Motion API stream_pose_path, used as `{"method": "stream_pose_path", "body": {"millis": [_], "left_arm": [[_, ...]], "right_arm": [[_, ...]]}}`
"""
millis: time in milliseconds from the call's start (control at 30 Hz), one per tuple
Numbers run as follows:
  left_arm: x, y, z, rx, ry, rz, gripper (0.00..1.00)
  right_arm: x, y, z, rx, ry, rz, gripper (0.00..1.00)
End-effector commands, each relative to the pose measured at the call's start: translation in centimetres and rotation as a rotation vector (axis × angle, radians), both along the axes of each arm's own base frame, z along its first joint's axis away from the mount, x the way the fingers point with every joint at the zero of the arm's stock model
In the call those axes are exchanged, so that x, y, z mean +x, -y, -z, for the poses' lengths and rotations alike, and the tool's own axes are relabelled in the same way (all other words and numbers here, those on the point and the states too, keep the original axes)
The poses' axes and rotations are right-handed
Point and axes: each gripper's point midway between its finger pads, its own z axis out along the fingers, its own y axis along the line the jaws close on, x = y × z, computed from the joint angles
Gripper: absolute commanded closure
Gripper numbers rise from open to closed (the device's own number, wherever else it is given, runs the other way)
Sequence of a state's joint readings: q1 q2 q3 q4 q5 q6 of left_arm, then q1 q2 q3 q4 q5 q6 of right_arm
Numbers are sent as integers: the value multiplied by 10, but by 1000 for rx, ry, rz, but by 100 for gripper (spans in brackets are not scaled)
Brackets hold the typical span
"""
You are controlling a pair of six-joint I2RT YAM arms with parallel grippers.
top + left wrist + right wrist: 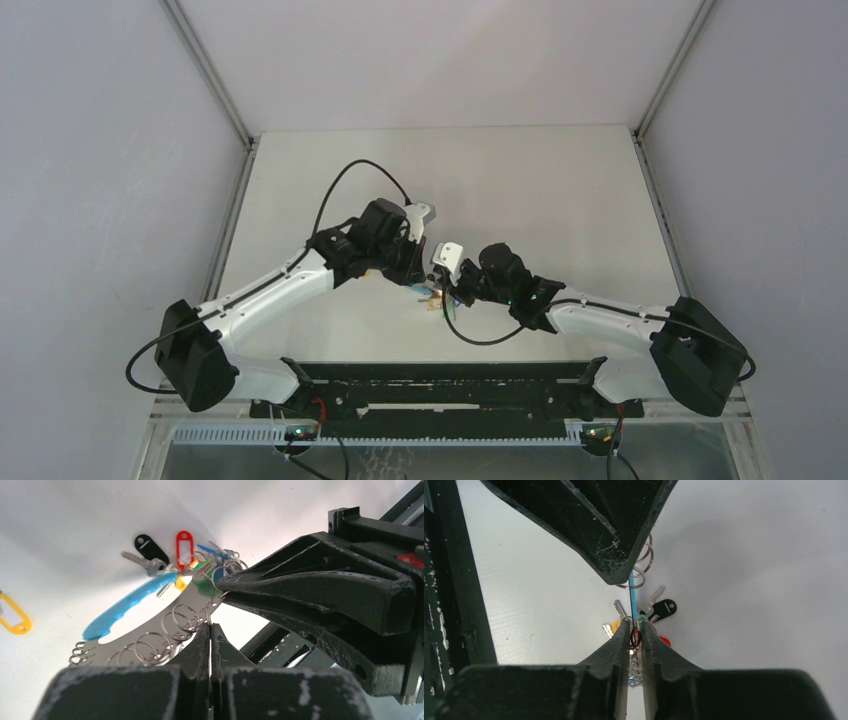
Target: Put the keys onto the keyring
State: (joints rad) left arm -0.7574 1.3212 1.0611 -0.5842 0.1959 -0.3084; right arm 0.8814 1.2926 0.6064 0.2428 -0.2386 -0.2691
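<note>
step in hand: threading, by the look of it. both arms meet over the middle of the table (560,190), a little to the near side, with the keyring (125,606) held between them.
left gripper (210,630): fingers pressed together, pinching the edge of the keyring's grey metal band. the blue band curves away beyond it.
right gripper (634,628): jaws drawn in to a narrow slit on a thin wire loop of the keyring, right by the green key.
green key (202,584): its head sits in the cluster at the keyring's end, against the right gripper's tips. whether it is on a ring yet, i can't tell.
yellow-orange key (181,583): just beside the green one, in the same tangle.
other bits: a black tag (145,542) and a red tag (184,542) fan out of the cluster. a loose yellow tag (15,617) lies on the table, well apart.
next move: i'd say the left must hold the band steady while the right works the key's hole along the wire loop. it wants small, slow motion, since that wire looks thin enough to slip out.
</note>
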Motion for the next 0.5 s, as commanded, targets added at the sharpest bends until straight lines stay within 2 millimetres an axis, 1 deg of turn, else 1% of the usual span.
{"method": "stream_pose_path", "body": {"millis": [0, 67, 100, 167, 333, 400, 467], "left_arm": [[13, 8, -36, -37, 97, 40, 100], [11, 5, -35, -17, 104, 60, 100], [10, 3, -36, -8, 110, 72, 100], [6, 1, -36, 5, 115, 107, 100], [-4, 1, -36, 20, 110, 213, 100], [-5, 2, -38, 23, 113, 235, 100], [-5, 2, -38, 34, 107, 249, 100]], "right_arm": [[-4, -1, -14, 9, -8, -8, 83], [-11, -3, -21, 26, -4, -55, 75], [-15, -4, -26, 42, 0, -84, 69], [-21, -5, -34, 69, 8, -149, 65], [-30, -6, -54, 149, 40, -291, 65], [-30, -6, -62, 185, 43, -323, 65], [-28, -7, -65, 208, 37, -333, 65]]}}
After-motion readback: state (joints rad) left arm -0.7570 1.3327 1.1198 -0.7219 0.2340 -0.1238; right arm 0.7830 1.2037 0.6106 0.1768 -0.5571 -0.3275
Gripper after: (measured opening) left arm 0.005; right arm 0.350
